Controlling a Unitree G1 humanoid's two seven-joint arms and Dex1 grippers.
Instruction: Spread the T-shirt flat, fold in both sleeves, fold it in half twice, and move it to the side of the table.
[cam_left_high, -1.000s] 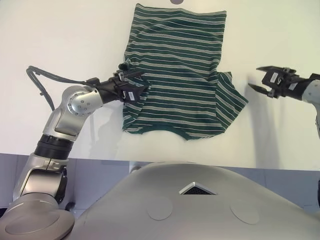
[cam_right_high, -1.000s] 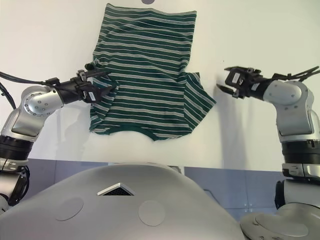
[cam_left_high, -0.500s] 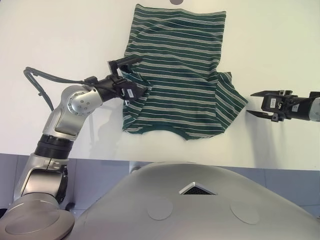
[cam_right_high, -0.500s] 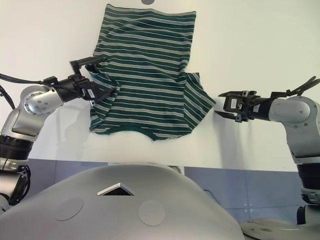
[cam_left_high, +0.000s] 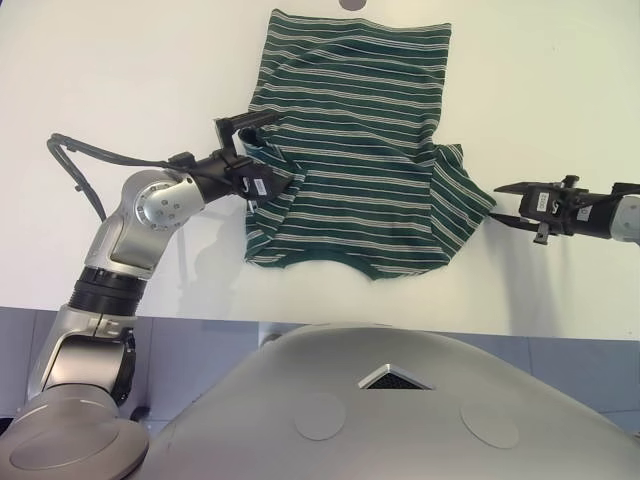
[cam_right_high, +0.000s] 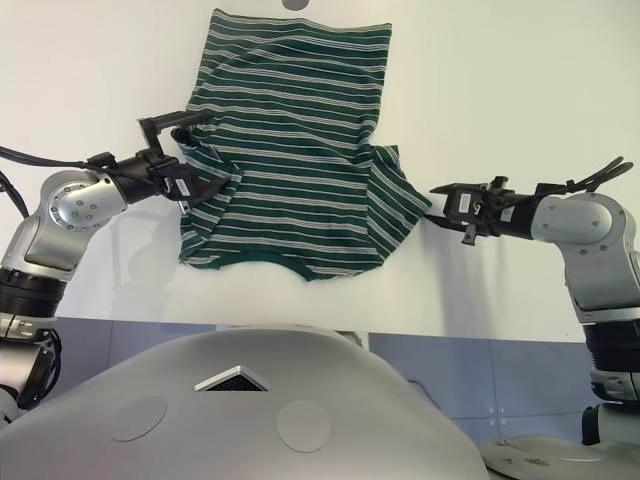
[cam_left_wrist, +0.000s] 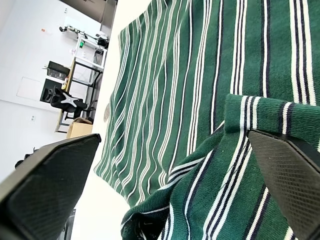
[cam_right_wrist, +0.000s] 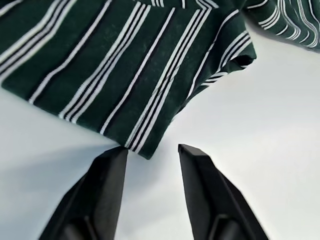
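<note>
On the white bench (cam_left_high: 120, 60), the green striped T-shirt (cam_left_high: 350, 130) lies roughly in the middle, its hem (cam_left_high: 360, 25) at the far edge away from the robot and its neckline (cam_left_high: 375, 270) toward the robot. The body of the shirt is mostly flat, with some wrinkling along the side on the robot's left. On that side the left sleeve (cam_left_wrist: 265, 115) is turned in over the body in a bunched fold, its striped cuff lying across the chest fabric. The left end effector (cam_left_high: 275, 150) sits over this fold at the shirt's left edge with its two fingers (cam_left_wrist: 290, 170) spread wide apart, one toward the hem side and one toward the neckline side, gripping nothing; the left wrist view looks between them onto the folded cloth. On the opposite side the right sleeve (cam_left_high: 460, 195) sticks out flat on the bench, pointing to the robot's right. The right end effector (cam_left_high: 497, 203) is low at the bench, just beside the outer corner of that sleeve, fingers parted with the tip of that corner between their ends. From the right wrist view the sleeve corner lies just inside the gap, very close to one fingertip; whether it touches cannot be told.
</note>
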